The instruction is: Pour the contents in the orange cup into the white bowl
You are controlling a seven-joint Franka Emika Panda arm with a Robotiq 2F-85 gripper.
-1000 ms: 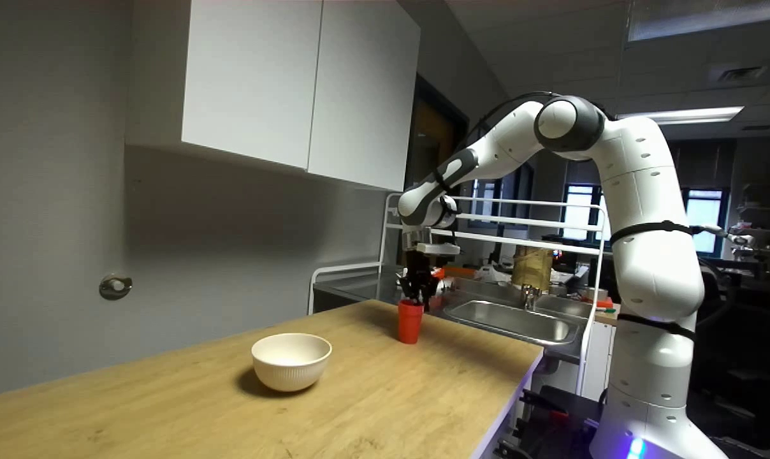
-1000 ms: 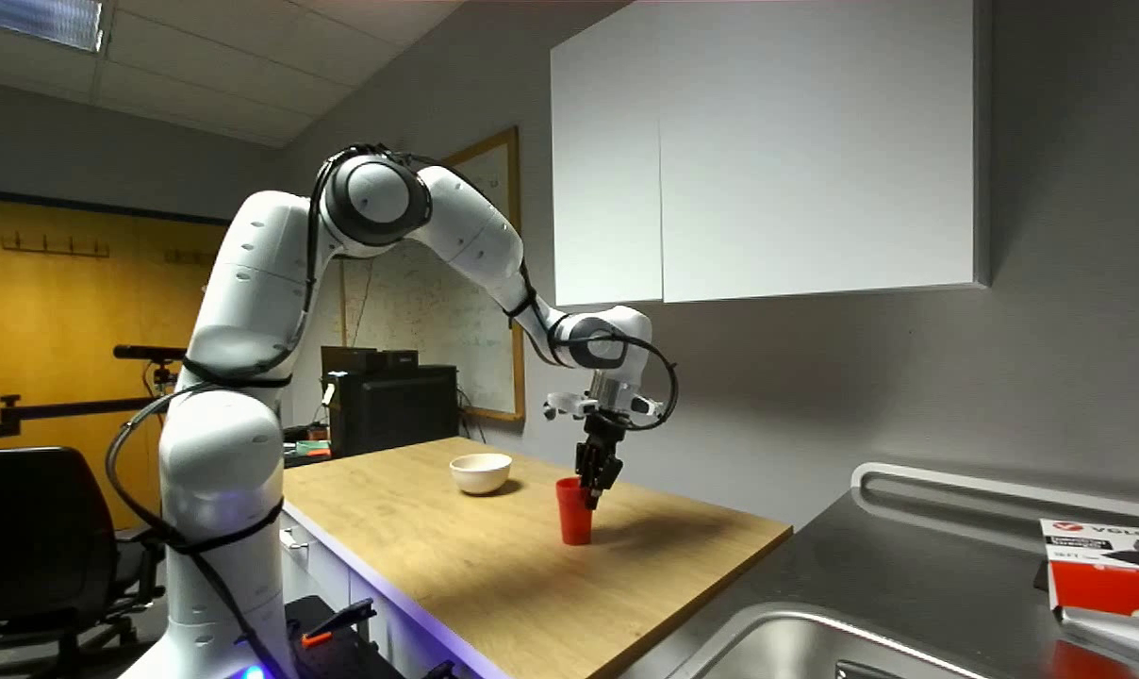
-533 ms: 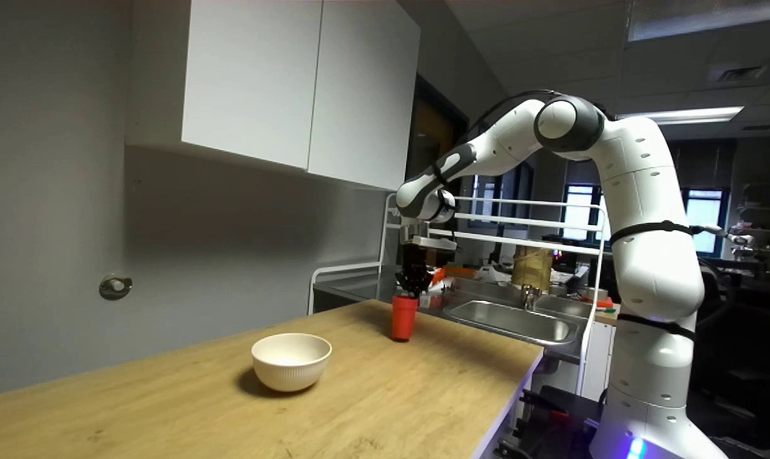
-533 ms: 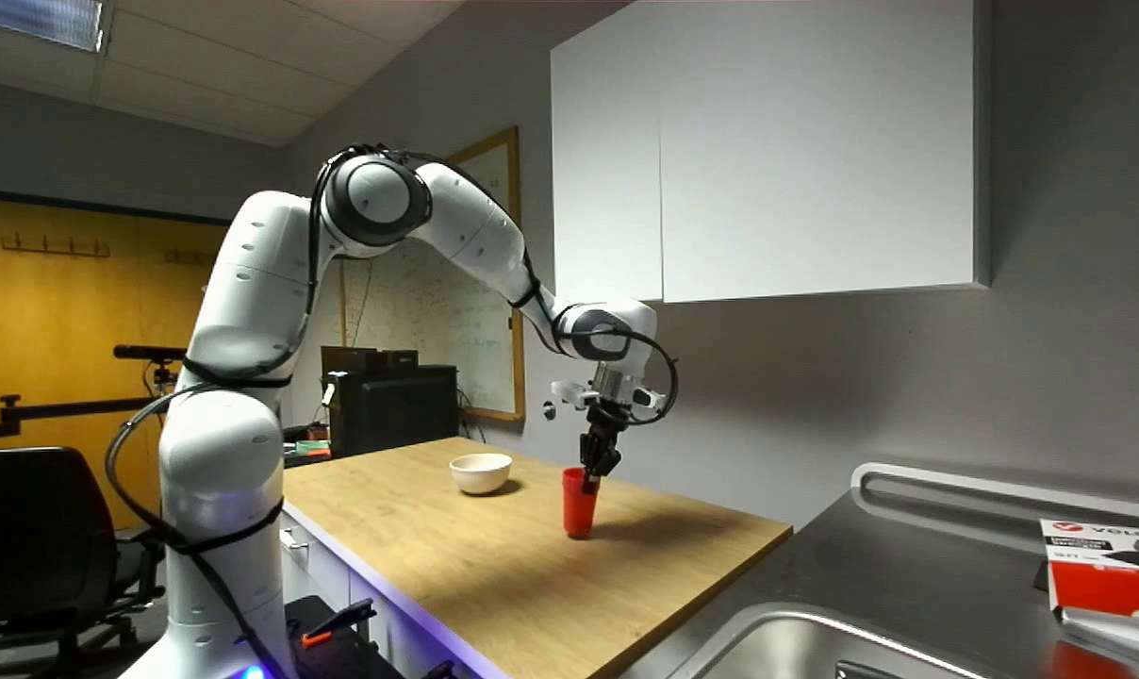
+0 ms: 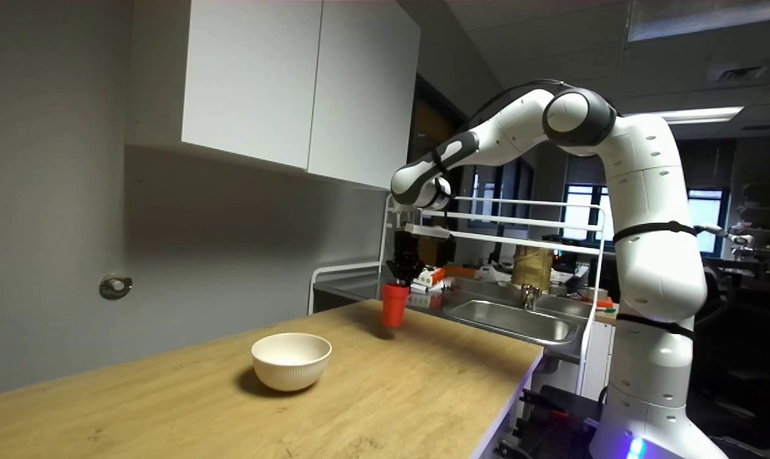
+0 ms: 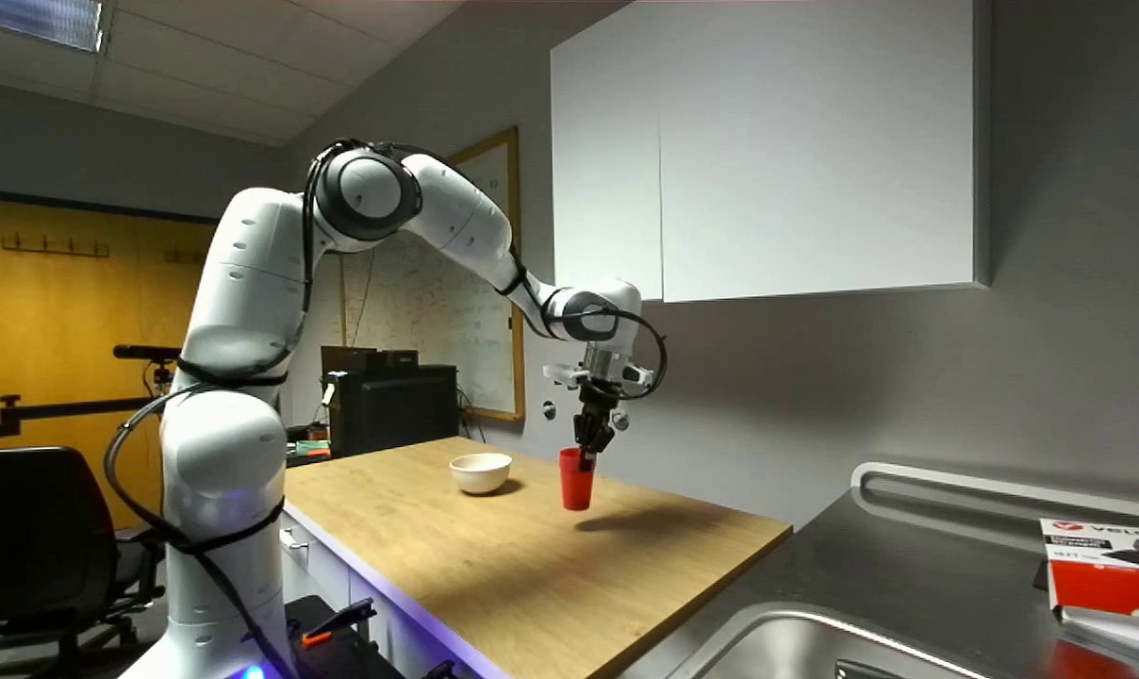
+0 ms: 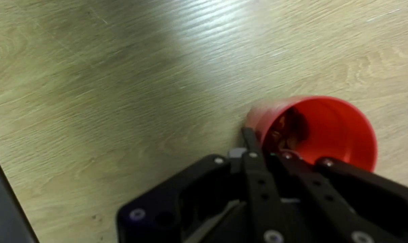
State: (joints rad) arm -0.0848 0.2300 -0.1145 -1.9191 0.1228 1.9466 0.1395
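Beneath the gripper [image 6: 589, 456] lies a light-brown wooden tabletop [image 6: 532, 585]; higher than the gripper hangs a white, flat-fronted wall cabinet [image 6: 767, 160]. Beyond the gripper, in an exterior view: a rectangular stainless-steel sink [image 5: 512, 320] and a white tubular metal rack [image 5: 519, 242].

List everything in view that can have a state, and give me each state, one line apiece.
Orange cup: held above the table, roughly upright.
Contents: in the cup, too dark to name.
Gripper: shut on the cup's rim.
White bowl: mouth up on the table, no contents showing.
Wall cabinet: shut.
Far ceiling light: lit.
Faucet: too small to tell whether water runs.
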